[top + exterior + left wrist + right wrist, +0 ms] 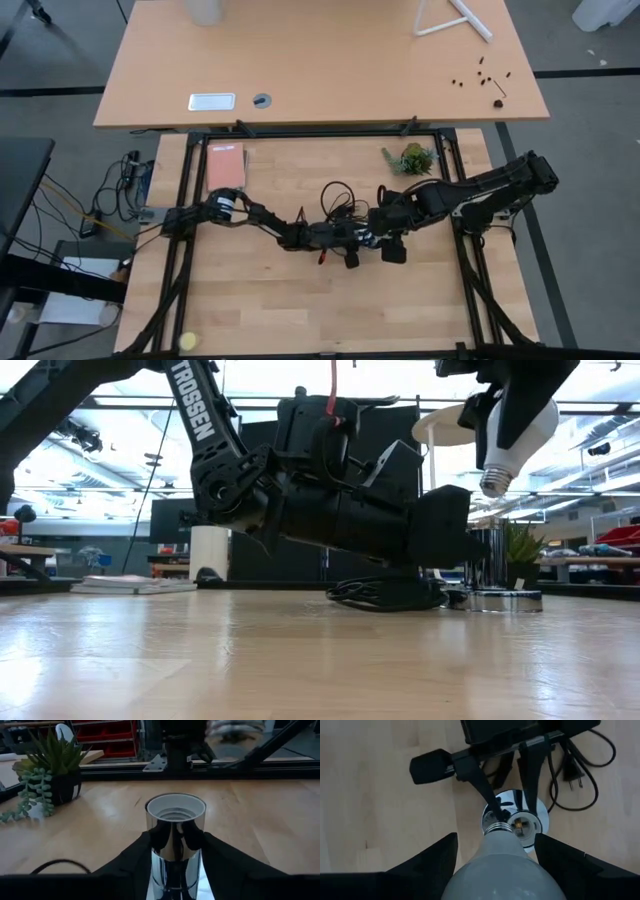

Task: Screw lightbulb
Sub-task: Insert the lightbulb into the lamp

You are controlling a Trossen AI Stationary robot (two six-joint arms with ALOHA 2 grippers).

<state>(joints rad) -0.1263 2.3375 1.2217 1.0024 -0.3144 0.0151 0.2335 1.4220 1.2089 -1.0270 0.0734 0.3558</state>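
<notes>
High view: both arms met near the surface's centre. Low view: the lightbulb, judged light, smooth and fragile, hung base-down above the socket. Left wrist view: left end effector pinched the socket. Right wrist view: right end effector pinched the lightbulb's globe, judged the right hold.

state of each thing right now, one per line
lightbulb: held in the air, screw base down, above the socket, not yet threaded in
socket: upright, open and empty
right gripper: shut on the lightbulb
left gripper: shut on the socket tube
power plug: unplugged, lying on the table
</notes>
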